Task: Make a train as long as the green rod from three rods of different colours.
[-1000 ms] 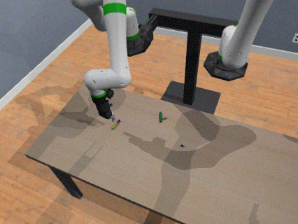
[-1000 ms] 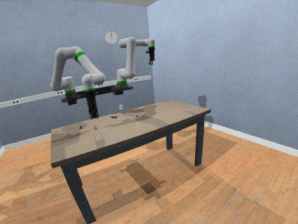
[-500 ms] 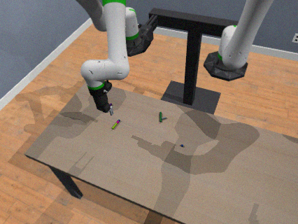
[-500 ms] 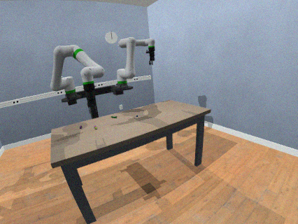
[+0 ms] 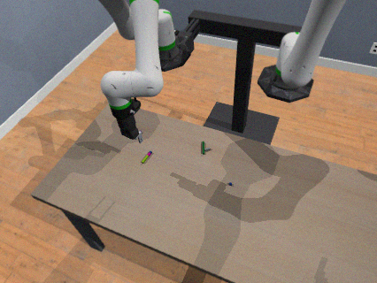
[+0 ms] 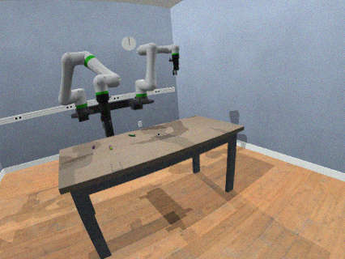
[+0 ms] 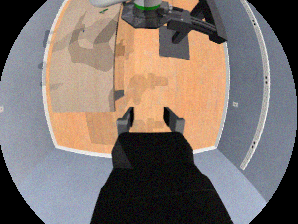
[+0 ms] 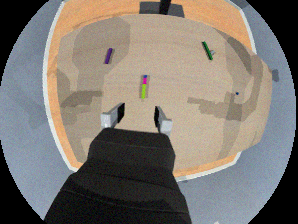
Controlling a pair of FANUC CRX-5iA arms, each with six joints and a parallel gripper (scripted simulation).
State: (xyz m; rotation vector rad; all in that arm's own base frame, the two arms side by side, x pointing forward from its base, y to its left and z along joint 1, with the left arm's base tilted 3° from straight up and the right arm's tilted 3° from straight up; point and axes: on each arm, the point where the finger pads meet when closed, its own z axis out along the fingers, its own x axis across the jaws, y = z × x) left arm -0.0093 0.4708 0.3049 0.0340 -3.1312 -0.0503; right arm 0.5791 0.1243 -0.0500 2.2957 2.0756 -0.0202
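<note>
Counting seven rods from my station, with the lime rod as landmark. One lime rod (image 5: 144,159) (image 6: 111,148) (image 8: 143,91) lies flat; at its stand-side end come one magenta rod (image 5: 150,154) (image 8: 145,80) and one blue rod (image 5: 150,152) (image 8: 145,76), all three in line, ends touching or almost. By colour: 5 + 2 + 1 = 8, matching green. One purple rod (image 6: 93,146) (image 8: 108,56) lies apart, up and left of the lime rod in the right wrist view. One green rod (image 5: 203,148) (image 6: 132,135) (image 8: 207,50) lies up and right of it there, with one small grey rod (image 5: 207,149) (image 8: 212,52) just beside the green. The second blue rod (image 5: 230,184) (image 6: 159,134) (image 8: 237,93) sits well to the lime's right. My two pincers: the right gripper (image 5: 140,137) (image 8: 139,110) has its fingers spread, empty, near the lime rod; the left gripper (image 6: 175,73) (image 7: 148,113), also spread and empty, hangs well away from it.
</note>
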